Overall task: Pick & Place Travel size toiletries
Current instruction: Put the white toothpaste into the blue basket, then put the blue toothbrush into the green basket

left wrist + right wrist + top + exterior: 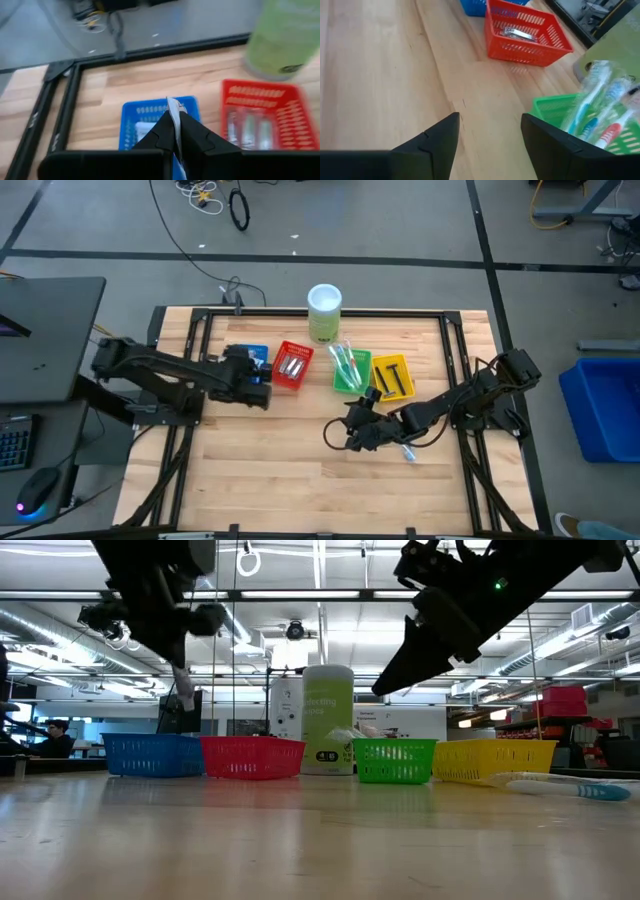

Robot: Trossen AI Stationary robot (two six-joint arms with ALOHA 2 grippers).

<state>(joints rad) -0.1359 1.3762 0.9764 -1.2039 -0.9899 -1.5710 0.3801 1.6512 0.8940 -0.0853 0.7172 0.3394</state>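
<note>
My left gripper is shut on a thin white toiletry item with some blue on it, and hovers above the near side of the blue tray. In the low view the item hangs over the blue tray. My right gripper is open and raised over bare table near the table's middle, touching nothing. A pale toothbrush with a blue end lies flat on the table beside the right arm. The red tray holds small tubes, and the green tray holds toothbrushes. My left gripper pinches the thin white item between its two fingers, and the item's pale end sticks out past the fingertips. The item is lifted clear of the table and, in the low view, hangs below the fingers.
The blue, red, green and yellow trays stand in a row across the far half of the table. A pale green cylinder with a white top stands behind them. A black frame borders the table. Bare wood fills the near half.
</note>
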